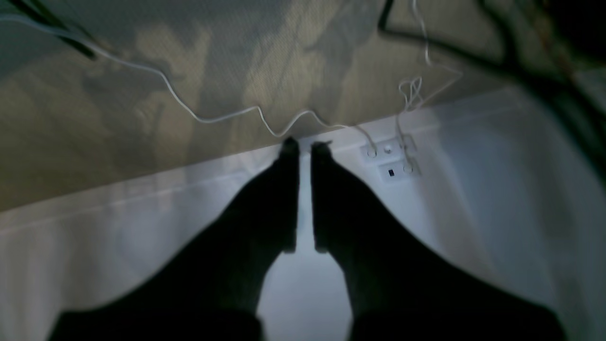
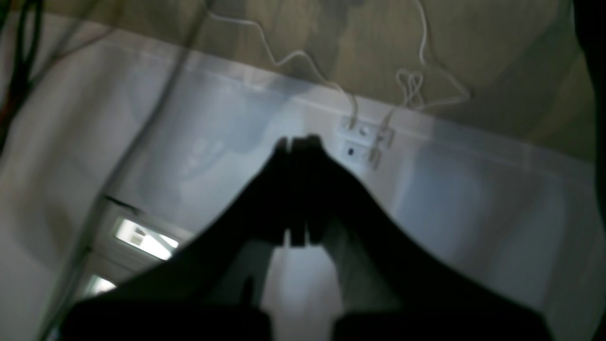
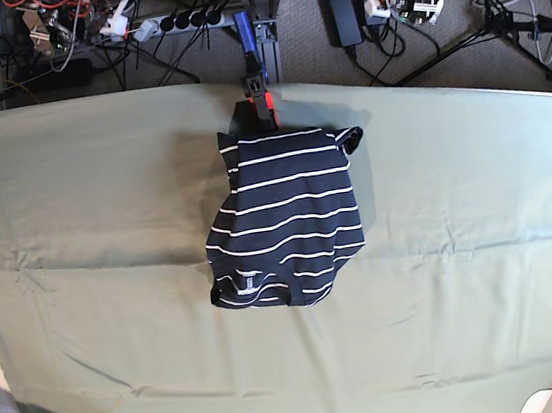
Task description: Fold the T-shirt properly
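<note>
The T-shirt (image 3: pixel 284 217), dark navy with thin white stripes, lay folded into a compact, roughly rectangular bundle near the middle of the table, a little toward its far edge. Its stripes ran across the bundle, and a small piece of fabric stuck out at the far right corner. The near edge was rounded and slightly rumpled. It rested on an olive-green cloth (image 3: pixel 462 244) that covered the whole table and showed soft creases to either side of the shirt.

Just beyond the shirt, a blue and orange clamp (image 3: pixel 254 78) gripped the far edge of the table. Past that edge, the floor held a tangle of cables, a power strip (image 3: pixel 168 23) and electronic gear.

Neither arm appeared in the base view, and nothing touched the shirt.

In the left wrist view, the left gripper (image 1: pixel 304 144) showed as a dark silhouette against a white wall, its two fingers nearly together with a thin gap between them, holding nothing. A white cable (image 1: pixel 213 116) ran to a wall socket (image 1: pixel 390 161) behind it.

In the right wrist view, the right gripper (image 2: pixel 299 140) was also a dark, blurred silhouette, its fingers pressed fully together and empty.
</note>
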Controlling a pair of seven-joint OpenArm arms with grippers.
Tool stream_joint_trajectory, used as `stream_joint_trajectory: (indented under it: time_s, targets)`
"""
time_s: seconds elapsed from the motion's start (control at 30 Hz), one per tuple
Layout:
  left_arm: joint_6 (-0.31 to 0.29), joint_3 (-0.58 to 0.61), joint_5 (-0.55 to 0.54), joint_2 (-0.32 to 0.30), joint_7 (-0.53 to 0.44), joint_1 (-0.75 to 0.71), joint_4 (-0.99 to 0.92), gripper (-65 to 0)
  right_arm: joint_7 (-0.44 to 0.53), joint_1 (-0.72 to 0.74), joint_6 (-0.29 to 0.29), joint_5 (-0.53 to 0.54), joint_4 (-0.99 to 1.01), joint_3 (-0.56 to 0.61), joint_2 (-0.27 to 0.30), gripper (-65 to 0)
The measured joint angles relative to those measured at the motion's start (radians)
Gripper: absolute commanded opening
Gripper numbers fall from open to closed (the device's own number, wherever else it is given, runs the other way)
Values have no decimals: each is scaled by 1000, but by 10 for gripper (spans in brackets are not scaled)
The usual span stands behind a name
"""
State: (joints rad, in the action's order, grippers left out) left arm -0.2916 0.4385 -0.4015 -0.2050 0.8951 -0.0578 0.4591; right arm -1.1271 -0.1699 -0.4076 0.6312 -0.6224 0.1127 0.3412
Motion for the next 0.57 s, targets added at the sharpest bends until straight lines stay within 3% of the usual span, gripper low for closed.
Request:
stream_joint_trajectory:
  time_s: [0.23,0.4,0.57]
  targets:
    - [1,0,97,-2,-48,45,-31,-597,9,58,0,-38,44,0,-16,-650]
    - [10,1,74,-8,-29,35,-35,-597,1,53,0,-45,74,0,-48,-650]
    - [11,1,61,-5,-54,39,-35,-596,0,55,0,-49,79,0,-40,-650]
